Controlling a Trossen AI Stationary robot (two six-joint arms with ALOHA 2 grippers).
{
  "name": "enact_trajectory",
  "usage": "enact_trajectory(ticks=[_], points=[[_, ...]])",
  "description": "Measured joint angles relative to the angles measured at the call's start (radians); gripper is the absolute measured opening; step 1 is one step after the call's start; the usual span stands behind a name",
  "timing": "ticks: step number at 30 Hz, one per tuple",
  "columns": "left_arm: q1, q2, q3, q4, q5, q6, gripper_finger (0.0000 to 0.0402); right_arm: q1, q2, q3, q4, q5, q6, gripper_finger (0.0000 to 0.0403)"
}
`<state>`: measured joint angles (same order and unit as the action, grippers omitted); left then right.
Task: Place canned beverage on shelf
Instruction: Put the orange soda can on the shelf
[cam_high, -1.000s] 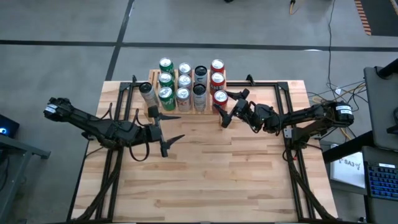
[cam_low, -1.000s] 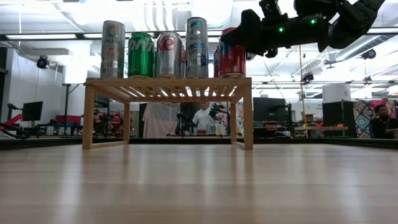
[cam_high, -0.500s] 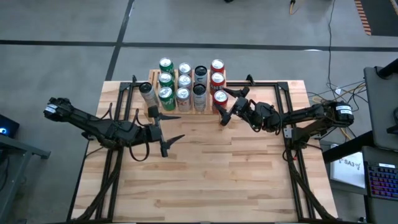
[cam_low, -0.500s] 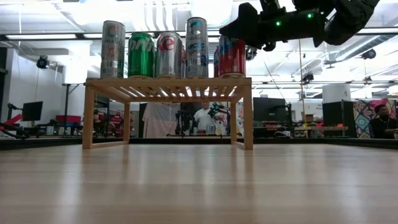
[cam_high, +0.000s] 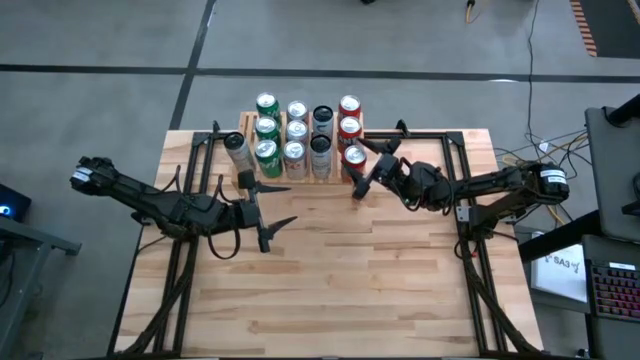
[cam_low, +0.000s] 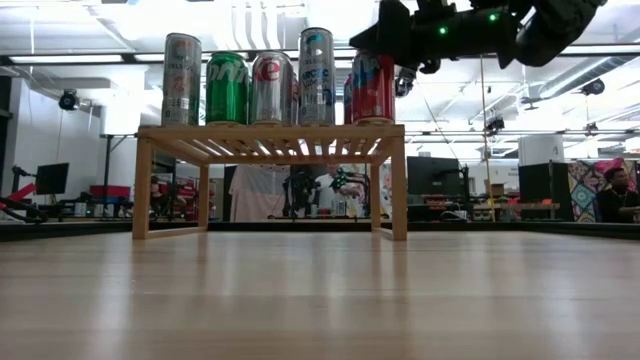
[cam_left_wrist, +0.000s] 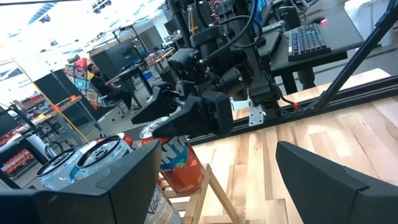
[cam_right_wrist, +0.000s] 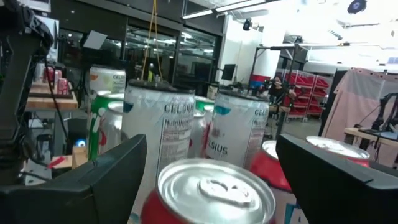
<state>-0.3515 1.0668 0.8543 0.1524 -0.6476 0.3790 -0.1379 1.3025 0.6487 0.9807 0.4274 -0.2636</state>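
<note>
**Red can set on the shelf, right hand lifting off**

Rising since a second ago, the right hand (cam_high: 362, 178) stands spread above the red can (cam_high: 353, 158), which rests on the shelf (cam_low: 270, 131) just under it. Placing looks done; next it should withdraw without touching. Left hand (cam_high: 268, 206), also spread, waits over the bench (cam_high: 340, 280).

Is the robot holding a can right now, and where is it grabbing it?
No. Both pincers are open and empty. The right pincer hangs just over the red can on the shelf; the left pincer waits over the table.
</note>
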Motion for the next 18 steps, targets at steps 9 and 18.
enact_trajectory(ticks=[9, 18], points=[[0.000, 0.000, 0.000, 0.000, 0.000, 0.000, 0.0301, 0.003, -0.014, 0.036, -0.010, 0.000, -0.015, 0.0345], [0.000, 0.000, 0.000, -0.001, 0.002, -0.026, 0.0301, 0.106, -0.110, 0.128, -0.171, 0.000, -0.086, 0.0344]])
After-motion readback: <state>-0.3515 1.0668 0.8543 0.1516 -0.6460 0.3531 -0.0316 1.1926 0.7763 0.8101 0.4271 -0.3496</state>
